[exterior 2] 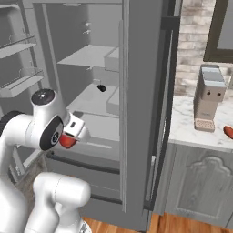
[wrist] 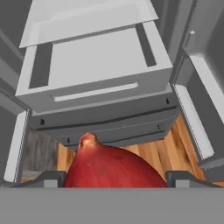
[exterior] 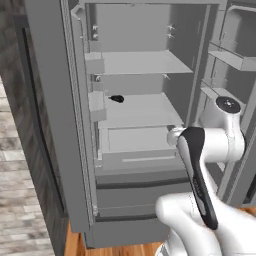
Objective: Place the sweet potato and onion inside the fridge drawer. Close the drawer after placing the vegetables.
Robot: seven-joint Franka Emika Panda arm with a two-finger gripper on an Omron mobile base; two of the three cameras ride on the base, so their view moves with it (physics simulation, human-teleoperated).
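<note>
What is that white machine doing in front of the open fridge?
The white robot arm's gripper holds a smooth red onion in front of the open fridge. The wide light-grey fridge drawer is pulled out, with nothing visible inside yet. The orange-red sweet potato lies on the marble counter beside the fridge.

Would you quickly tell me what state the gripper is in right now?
Gripper: closed on the onion, held in front of the open fridge drawer.
</note>
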